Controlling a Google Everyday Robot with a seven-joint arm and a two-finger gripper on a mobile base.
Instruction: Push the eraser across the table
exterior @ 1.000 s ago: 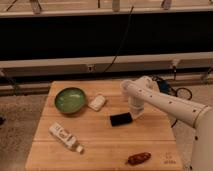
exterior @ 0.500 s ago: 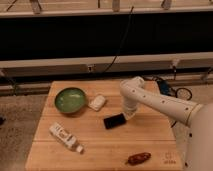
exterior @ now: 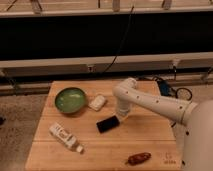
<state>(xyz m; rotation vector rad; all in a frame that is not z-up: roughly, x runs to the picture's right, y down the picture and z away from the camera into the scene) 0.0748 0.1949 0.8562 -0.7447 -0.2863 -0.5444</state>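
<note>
Black flat eraser lies mid-frame on planked wooden table; gripper touches its right end.

Gripper sat beside the eraser — too blurred to read — robot body cut off at right edge.

Lab: claw by table, cables.
</note>
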